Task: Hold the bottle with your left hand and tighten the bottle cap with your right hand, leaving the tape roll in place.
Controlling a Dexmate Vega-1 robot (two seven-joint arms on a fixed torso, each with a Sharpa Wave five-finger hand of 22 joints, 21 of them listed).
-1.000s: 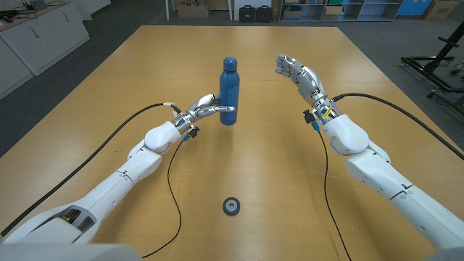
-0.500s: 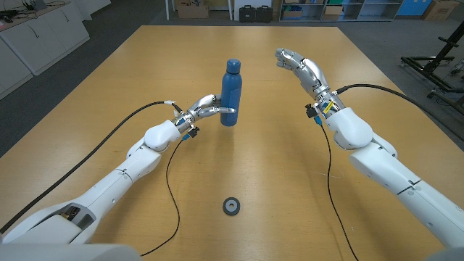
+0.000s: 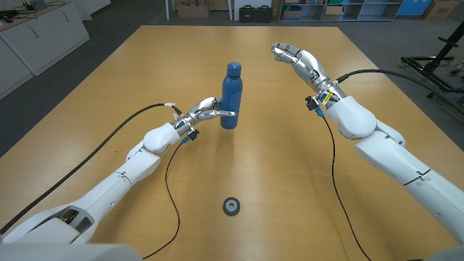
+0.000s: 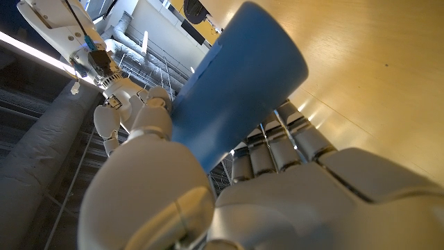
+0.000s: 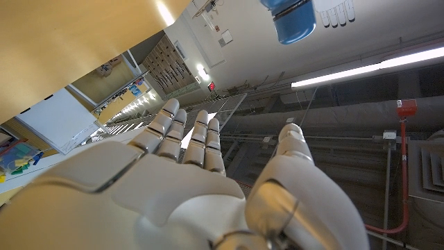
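While the left hand (image 3: pixel 208 110) grips the bottle (image 3: pixel 230 96) low on its body, fingers wrapped round the lower part, the right hand (image 3: pixel 293 58) hangs in the air with fingers apart, holding nothing. Left wrist view confirms the grip: thumb (image 4: pixel 142 194) on one side of the blue body (image 4: pixel 236 90), fingers (image 4: pixel 277 146) on the other.

Right hand sits at roughly 2 o'clock from the bottle, clear of it, no contact. In the right wrist view the hand (image 5: pixel 194 187) is spread and the bottle's top (image 5: pixel 291 19) shows beyond the fingertips, apart from them.

Bottle is held upright above the wooden table (image 3: pixel 109 87), long axis vertical, cap (image 3: pixel 233 69) pointing straight up. Matte blue all over, slim cylinder narrowing to a neck, cap the same blue. It's around table centre, slightly toward the far side.

Tape roll (image 3: pixel 232 206), small dark ring, lies flat at 6 o'clock from the bottle, well apart, near the robot's edge of the table. Neither hand touches it.

Black cables (image 3: pixel 170 181) trail across the table from both wrists.
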